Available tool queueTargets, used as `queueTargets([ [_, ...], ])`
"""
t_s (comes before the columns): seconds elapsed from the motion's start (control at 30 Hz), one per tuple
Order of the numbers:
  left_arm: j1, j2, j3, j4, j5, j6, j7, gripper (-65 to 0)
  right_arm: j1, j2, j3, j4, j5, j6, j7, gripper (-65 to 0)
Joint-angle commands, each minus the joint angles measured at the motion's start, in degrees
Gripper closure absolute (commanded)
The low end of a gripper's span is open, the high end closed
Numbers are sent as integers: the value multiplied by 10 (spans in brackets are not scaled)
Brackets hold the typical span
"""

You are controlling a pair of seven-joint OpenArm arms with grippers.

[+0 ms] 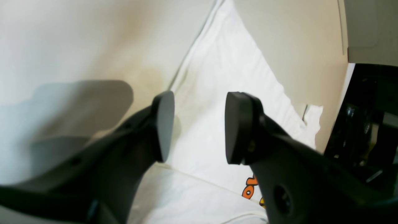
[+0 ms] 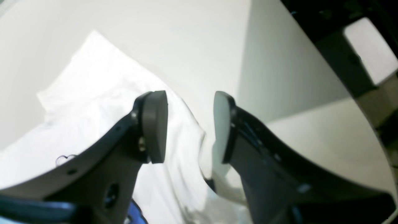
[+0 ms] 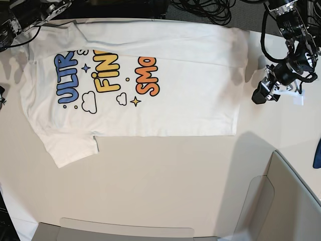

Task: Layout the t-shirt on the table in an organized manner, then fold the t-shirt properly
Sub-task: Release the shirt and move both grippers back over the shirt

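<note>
While the t-shirt (image 3: 150, 95) lies partly folded, print side up, across the far part of the table (image 3: 165, 175), both my grippers sit parted with nothing between the pads. My left gripper (image 1: 199, 127) hangs over a white edge of the shirt with a bit of orange lettering below. My right gripper (image 2: 189, 127) hangs over a rumpled white edge, holding nothing.

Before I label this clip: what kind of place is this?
Probably a robotics lab or test bench, not a home: a printed t-shirt lying on a large bare table, robot arms at the edges, and loose black cables behind.
</note>
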Motion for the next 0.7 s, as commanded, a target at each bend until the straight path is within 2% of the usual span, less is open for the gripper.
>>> queueTargets([
  [0.0, -13, -9, -1, 0, -11, -4, -2, -267, 12, 13, -1, -5, 7, 2, 8, -245],
  [0.2, -59, -9, -1, -67, -9, -89, -2, -267, 42, 25, -1, -72, 7, 9, 8, -245],
  [0.27, -78, -9, -1, -106, -8, -106, -2, -267, 53, 28, -1, -97, 7, 40, 8, -245],
  [0.37, -112, -19, 1, -161, -8, -123, -3, -267, 72, 49, -5, -143, 7, 89, 8, -245],
  [0.53, -163, -41, 62, -238, 0, -147, -17, -267, 105, 86, -59, -213, 7, 144, 8, -245],
  [0.63, -184, -51, 110, -260, 31, -149, -45, -267, 123, 94, -95, -246, 7, 175, 8, -244],
  [0.67, -191, -52, 127, -265, 43, -154, -53, -267, 129, 101, -105, -256, 7, 175, 8, -244],
])
